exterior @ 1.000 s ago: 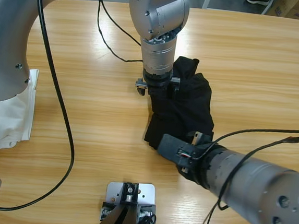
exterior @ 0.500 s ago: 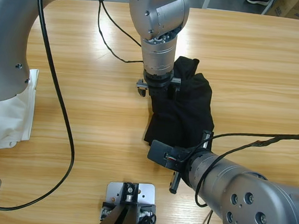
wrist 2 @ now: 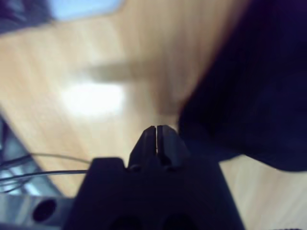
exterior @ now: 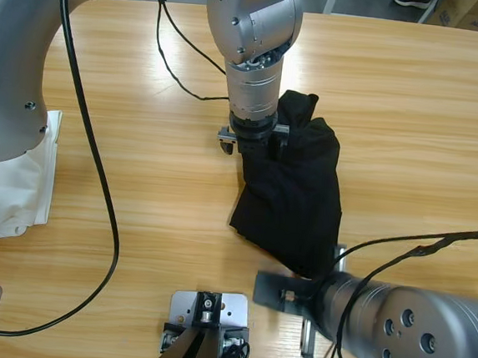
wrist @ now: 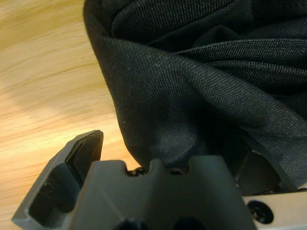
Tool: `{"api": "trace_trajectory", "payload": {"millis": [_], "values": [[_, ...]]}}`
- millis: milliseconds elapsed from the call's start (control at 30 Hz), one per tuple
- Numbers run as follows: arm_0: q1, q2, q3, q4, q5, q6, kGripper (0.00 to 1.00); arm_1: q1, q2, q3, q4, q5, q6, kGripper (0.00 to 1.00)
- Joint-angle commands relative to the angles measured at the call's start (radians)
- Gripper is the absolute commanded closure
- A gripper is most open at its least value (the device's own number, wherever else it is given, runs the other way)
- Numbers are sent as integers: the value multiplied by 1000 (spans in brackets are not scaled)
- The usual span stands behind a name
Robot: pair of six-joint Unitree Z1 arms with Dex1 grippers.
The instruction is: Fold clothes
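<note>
High view shows our left gripper (exterior: 257, 147) pinching the black polo (exterior: 292, 192) while our right gripper (wrist 2: 156, 136), pressed together, holds nothing, so we risk dragging it into a bunch.

Two silver-grey cylindrical arms are showing round recessed screw holes and trailing black cables behind each black end effector: left end effector (exterior: 257, 150), right end effector (wrist 2: 156, 135). Matte black angular jaws are rising from each black body.
</note>
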Motion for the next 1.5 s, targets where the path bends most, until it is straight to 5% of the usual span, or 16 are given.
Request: {"api": "trace_trajectory", "payload": {"millis": [33,200,333,500,700,867,1067,1267,1500], "values": [[5,-2,-424,157,36,80,93,13,-274,-87,144,-185,129,29],[14,-171,-396,159,60,199,96,13,-341,-232,375,-222,376,0],[22,-314,-209,160,79,341,92,-16,-325,-240,422,-168,650,12],[118,-634,328,121,121,350,82,-179,-232,-270,419,23,828,61],[203,-993,956,-249,81,365,87,-283,-216,-365,480,27,754,46],[185,-1198,1361,-585,-6,333,87,-401,-148,-383,622,187,737,41],[171,-1427,1533,-663,18,298,86,-393,21,-347,378,309,811,36],[167,-1442,1499,-552,15,226,92,-417,7,-349,337,145,761,36],[167,-1376,1493,-603,-76,178,90,-440,-74,-330,404,142,732,36]]}}
